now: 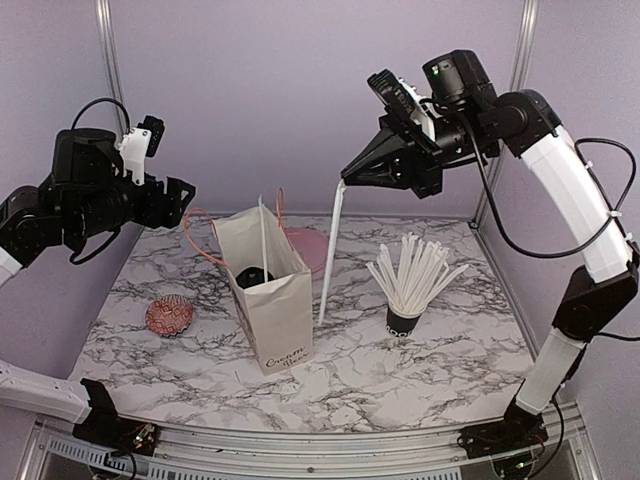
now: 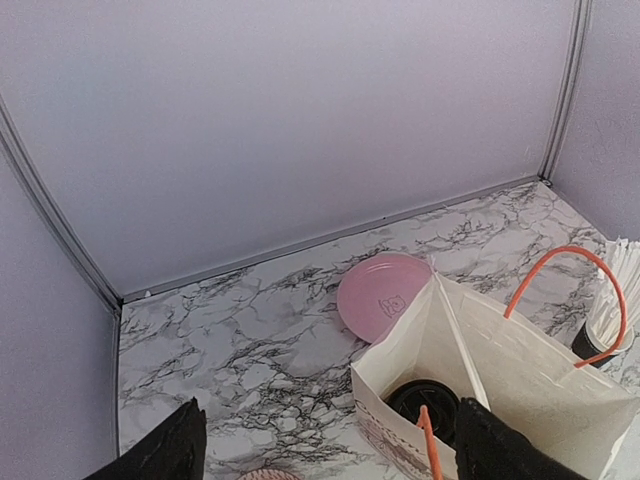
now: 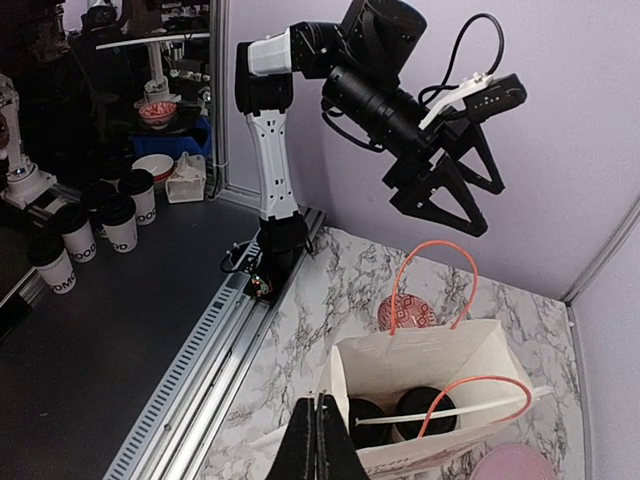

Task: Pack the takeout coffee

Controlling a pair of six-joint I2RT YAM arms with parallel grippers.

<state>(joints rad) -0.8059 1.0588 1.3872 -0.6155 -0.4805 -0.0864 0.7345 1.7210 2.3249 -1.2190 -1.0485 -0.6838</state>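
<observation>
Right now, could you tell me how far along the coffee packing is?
Done: two lidded cups stand inside the bag, with one straw leaning in it. In hand: the right gripper is shut on a second straw hanging beside the bag; the left gripper is open and empty. Left: probably getting that straw into the bag.
</observation>
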